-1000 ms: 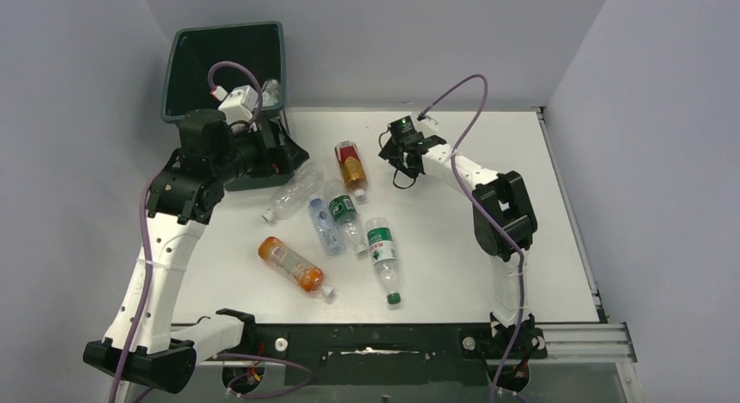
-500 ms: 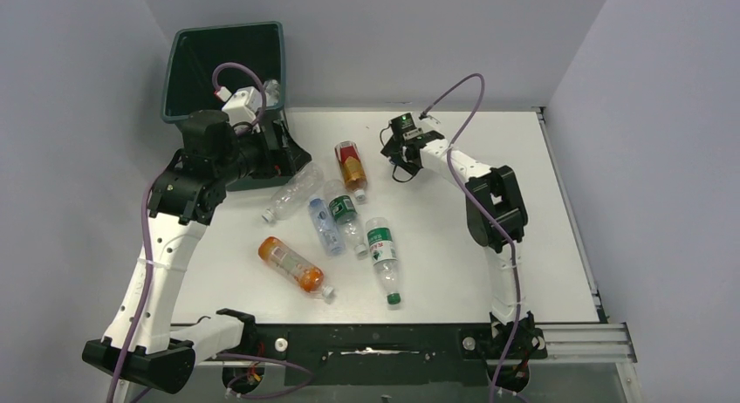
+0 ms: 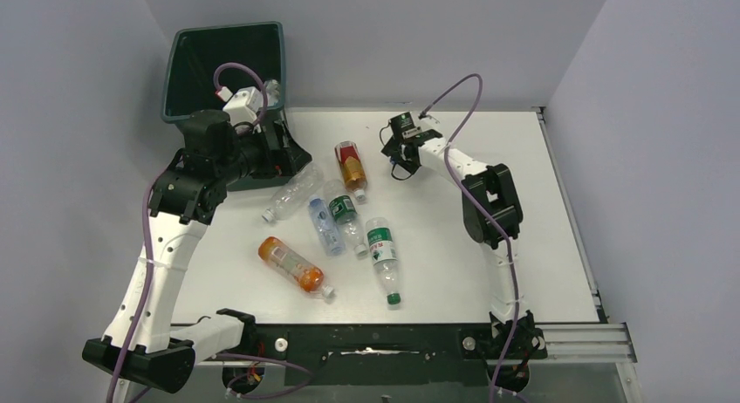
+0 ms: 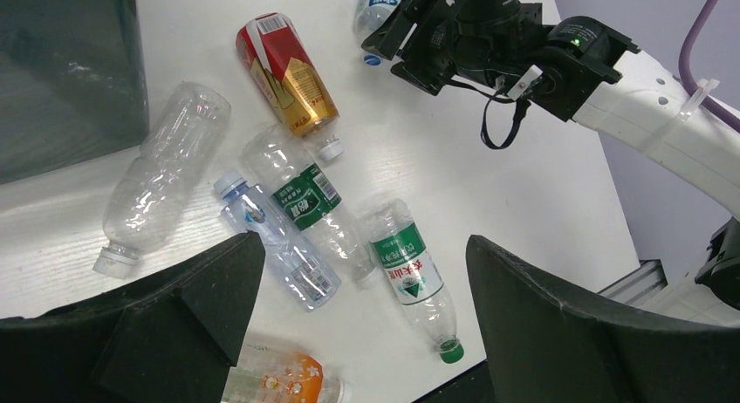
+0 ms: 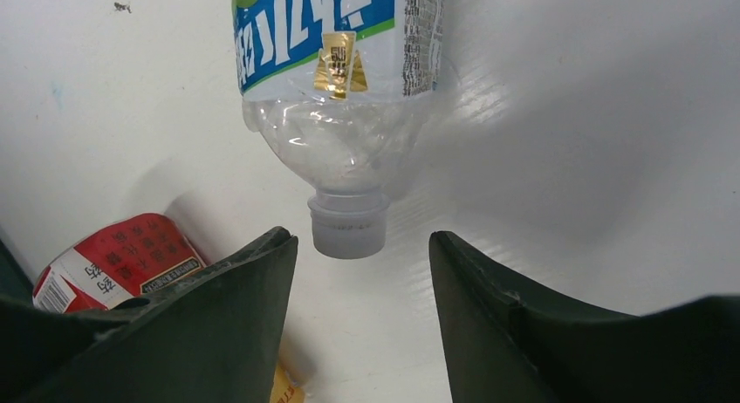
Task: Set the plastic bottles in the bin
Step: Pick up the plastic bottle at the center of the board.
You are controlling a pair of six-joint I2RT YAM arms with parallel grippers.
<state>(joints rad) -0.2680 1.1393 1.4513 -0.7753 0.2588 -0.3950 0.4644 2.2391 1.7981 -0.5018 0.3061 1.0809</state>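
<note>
Jaws spread on both arms (left wider), right pair near blue-labelled bottle (image 5: 339, 89).

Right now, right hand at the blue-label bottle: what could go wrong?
1. The right hand is open and brackets only the cap of the blue-label bottle; closing there could pinch the neck and let the body swing or slip.
2. The red bottle lies close beside that hand; a sideways correction may knock it.
3. The bin sits far left, behind the left arm; the carry may crowd that arm.
</note>
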